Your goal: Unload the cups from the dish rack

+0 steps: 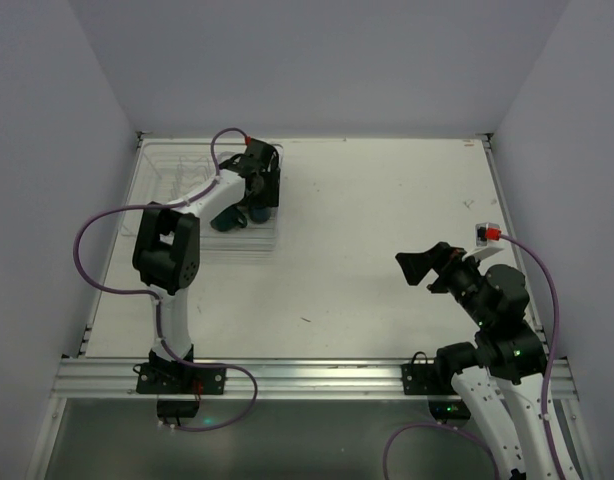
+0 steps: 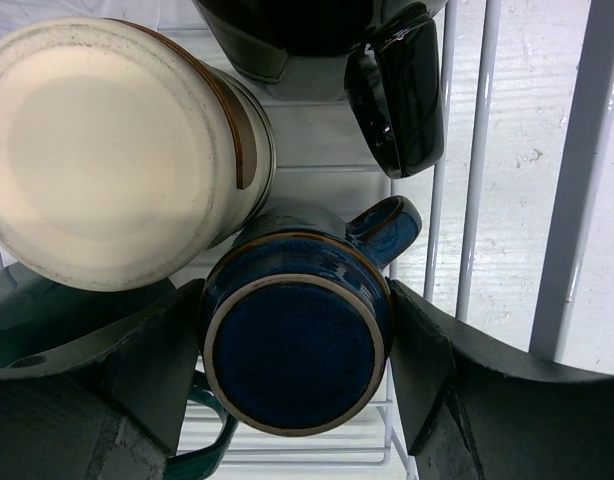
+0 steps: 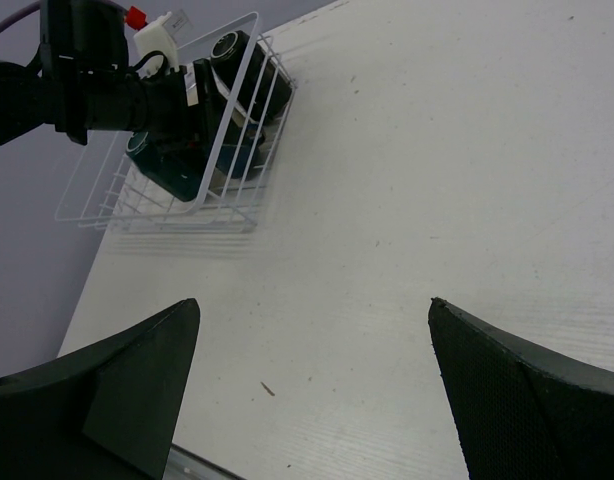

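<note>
My left end effector (image 2: 295, 312) grasps the blue cup (image 2: 292, 365) in the rack (image 2: 477, 150), at the counter's (image 1: 387, 220) far left. A finger presses each side; the cup's base faces my wrist, its long axis in line with my reach. The cream cup (image 2: 107, 140) sits just beside it. My right end effector (image 3: 312, 305) hangs released, well away.

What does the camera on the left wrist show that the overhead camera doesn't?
Only the left wrist view: the blue cup's underside close up, the left gripper clamped on its sides, next to a cream cup and a black mug. Only the overhead view: the whole table and the right gripper, open, far from the cups. Both: the dish rack, the teal cup and the left gripper over them.
</note>
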{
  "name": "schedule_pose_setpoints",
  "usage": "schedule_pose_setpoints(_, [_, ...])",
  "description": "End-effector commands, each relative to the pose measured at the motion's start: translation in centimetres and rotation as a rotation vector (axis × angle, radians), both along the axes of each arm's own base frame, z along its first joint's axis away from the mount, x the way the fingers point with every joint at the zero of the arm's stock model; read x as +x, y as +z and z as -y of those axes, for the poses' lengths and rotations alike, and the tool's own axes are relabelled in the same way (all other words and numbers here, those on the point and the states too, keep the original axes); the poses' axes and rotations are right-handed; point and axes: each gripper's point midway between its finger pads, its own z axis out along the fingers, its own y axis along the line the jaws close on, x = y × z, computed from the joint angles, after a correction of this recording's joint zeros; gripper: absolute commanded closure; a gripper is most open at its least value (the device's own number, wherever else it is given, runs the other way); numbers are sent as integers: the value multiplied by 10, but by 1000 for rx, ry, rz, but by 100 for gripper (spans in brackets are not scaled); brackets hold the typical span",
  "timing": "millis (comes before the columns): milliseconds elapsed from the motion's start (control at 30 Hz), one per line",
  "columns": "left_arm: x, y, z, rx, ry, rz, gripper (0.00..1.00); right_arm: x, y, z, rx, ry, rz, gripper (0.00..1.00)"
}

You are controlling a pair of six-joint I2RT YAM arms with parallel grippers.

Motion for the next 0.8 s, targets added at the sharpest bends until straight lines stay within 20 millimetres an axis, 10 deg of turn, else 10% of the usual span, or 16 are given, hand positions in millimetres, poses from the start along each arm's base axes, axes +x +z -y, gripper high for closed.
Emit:
schedule_pose_setpoints(0, [14, 29, 9, -42, 4, 91, 26, 0, 8, -3, 5, 19, 27, 1])
schedule_pose_setpoints(267, [16, 29, 9, -46, 4, 101, 42, 1, 6, -3, 7, 21, 20, 1])
schedule_pose_setpoints(533, [9, 40, 5, -51, 12, 123, 94, 3, -1, -10, 4, 59, 7, 1])
schedule_pose_setpoints(767, [-1, 103, -8, -57, 43, 231, 100, 10, -6, -22, 4, 126, -15, 1])
